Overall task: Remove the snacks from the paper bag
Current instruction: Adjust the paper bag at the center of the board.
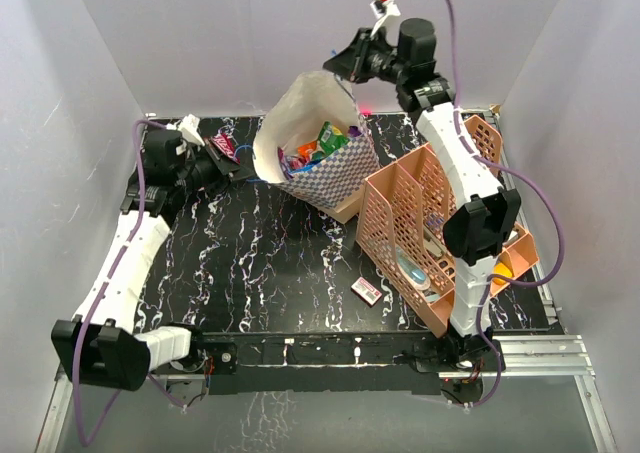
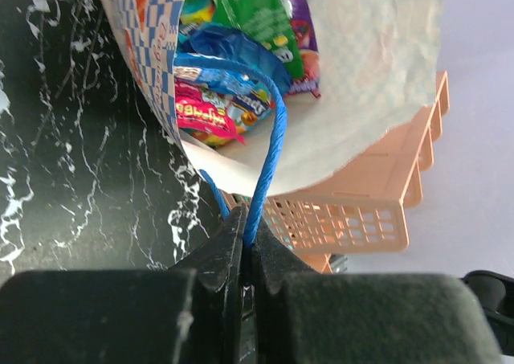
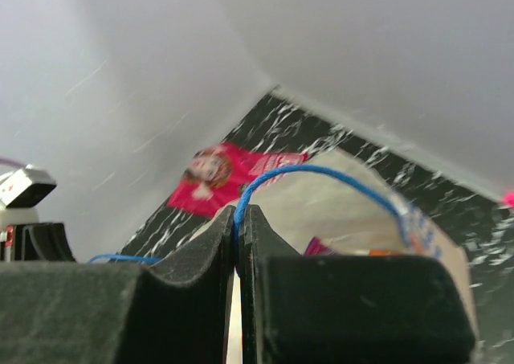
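Left gripper (image 2: 247, 229) is clamped on one blue cord handle (image 2: 273, 147); right gripper (image 3: 239, 219) pinches the second handle (image 3: 321, 171). Between them sits the paper bag (image 1: 335, 178), tilted, its mouth spread wide. The snacks (image 2: 241, 67) lie inside it, just beyond the left fingertips. One pink-red packet (image 3: 229, 175) lies on the table (image 1: 260, 263) past the right gripper's tips.

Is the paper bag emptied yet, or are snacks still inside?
Not empty. Green, orange and purple snacks show inside the open mouth of the paper bag; the left wrist view shows several packets there too.
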`<state>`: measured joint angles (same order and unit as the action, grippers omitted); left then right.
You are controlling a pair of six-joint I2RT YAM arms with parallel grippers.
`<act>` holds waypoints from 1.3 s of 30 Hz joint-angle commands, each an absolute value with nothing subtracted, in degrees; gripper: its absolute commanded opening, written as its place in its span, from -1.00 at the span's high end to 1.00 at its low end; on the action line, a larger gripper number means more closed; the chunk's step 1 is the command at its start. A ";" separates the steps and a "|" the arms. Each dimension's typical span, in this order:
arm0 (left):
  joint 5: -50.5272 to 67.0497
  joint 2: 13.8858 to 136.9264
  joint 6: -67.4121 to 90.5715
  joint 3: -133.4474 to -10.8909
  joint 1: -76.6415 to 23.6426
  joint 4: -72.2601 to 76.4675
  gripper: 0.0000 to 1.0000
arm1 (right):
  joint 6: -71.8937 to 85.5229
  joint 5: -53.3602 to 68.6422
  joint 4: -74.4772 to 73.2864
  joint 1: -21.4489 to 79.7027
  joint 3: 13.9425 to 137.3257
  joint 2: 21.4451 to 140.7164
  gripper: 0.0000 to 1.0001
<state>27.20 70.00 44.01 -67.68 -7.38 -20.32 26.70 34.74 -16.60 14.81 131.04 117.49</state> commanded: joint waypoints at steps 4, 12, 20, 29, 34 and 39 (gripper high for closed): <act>27.69 62.62 43.57 -63.84 -10.16 -23.68 1.00 | 30.37 38.34 -7.89 22.66 122.43 109.52 0.85; 23.04 58.84 42.98 -59.04 -10.41 -27.04 1.00 | 33.15 35.62 -4.04 27.58 117.54 105.73 0.85; 24.19 60.48 43.97 -56.42 -10.55 -24.69 1.00 | 26.64 35.21 -3.37 27.59 118.41 101.97 0.85; 27.35 61.41 47.87 -46.18 -14.60 -18.40 1.00 | 19.47 37.93 -6.70 23.24 132.29 110.01 0.85; 26.02 64.89 49.00 -48.51 -20.66 -14.43 1.00 | 21.50 40.09 -6.86 16.47 139.96 115.11 0.85; 23.77 69.92 49.03 -53.63 -26.45 -11.70 1.00 | 22.53 46.43 -2.65 13.70 143.11 118.74 0.85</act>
